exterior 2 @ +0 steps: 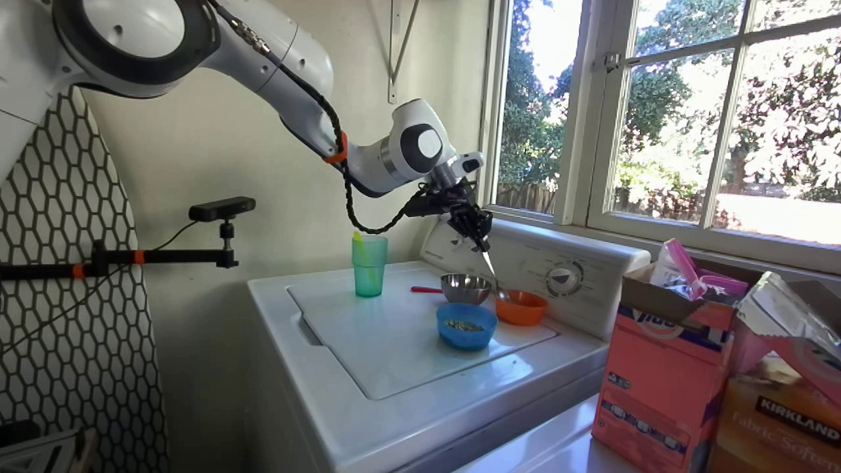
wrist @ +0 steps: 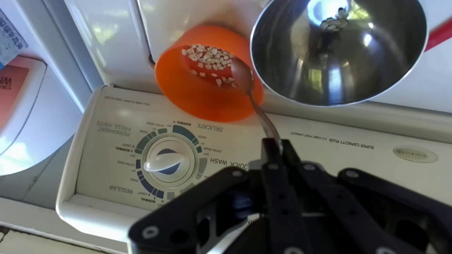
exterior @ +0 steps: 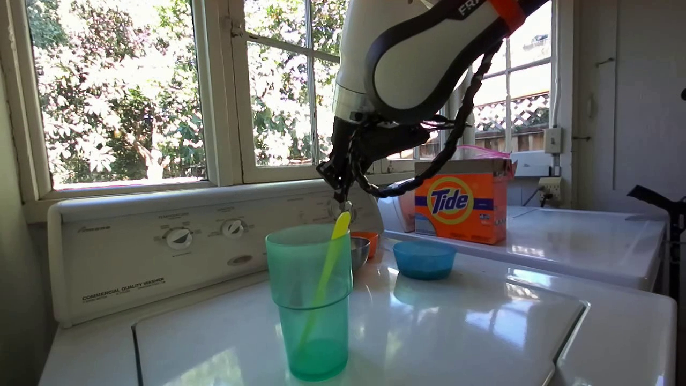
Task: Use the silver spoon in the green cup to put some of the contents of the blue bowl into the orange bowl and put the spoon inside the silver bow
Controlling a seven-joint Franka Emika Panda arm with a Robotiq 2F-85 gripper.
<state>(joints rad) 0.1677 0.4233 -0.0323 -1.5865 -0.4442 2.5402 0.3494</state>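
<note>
End effector (wrist: 279, 150): jaws closed on the handle of the silver spoon (wrist: 246, 81), a little below and right of centre in the wrist view. From there the spoon slants up and left in the frame; its head lies over the mouth of the orange bowl (wrist: 203, 102), toward the right side of the opening. Whether head and bowl wall touch is not clear. Pale flakes (wrist: 213, 58) lie in the orange bowl, gathered in its upper part as framed.

Silver bowl (wrist: 381, 67): upper right of the wrist view, just beside the orange bowl; small clump of flakes inside, near the top edge of the frame. Red handle (wrist: 441, 33) at the right edge, next to its rim.

Blue bowl (exterior 2: 465, 338): right of centre and below the middle in an exterior view, nearer the camera than the silver and orange bowls, pale flakes inside.

Green cup (exterior: 295, 287): upright on the washer (exterior: 429, 332), lower centre of an exterior view; yellow-green utensil (exterior: 341, 224) leaning in it, tip above the rim. Tide box (exterior: 461, 203) right of centre, up and right of the blue bowl in that frame
</note>
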